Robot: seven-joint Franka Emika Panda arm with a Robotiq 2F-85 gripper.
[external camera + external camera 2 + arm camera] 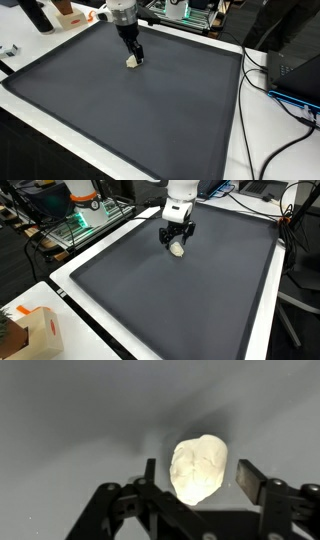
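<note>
Straddling the lump (200,468) at mid-frame, your gripper (198,475) holds its fingers (256,478) wide, a gap each side, the lump's long axis running up the frame.

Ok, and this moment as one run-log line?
gripper: open, low over mat | between jaws: pale lump, lying on mat | grip: not closed, gap shows in wrist view

Pale lump (177,249) on dark mat (170,305)
</note>
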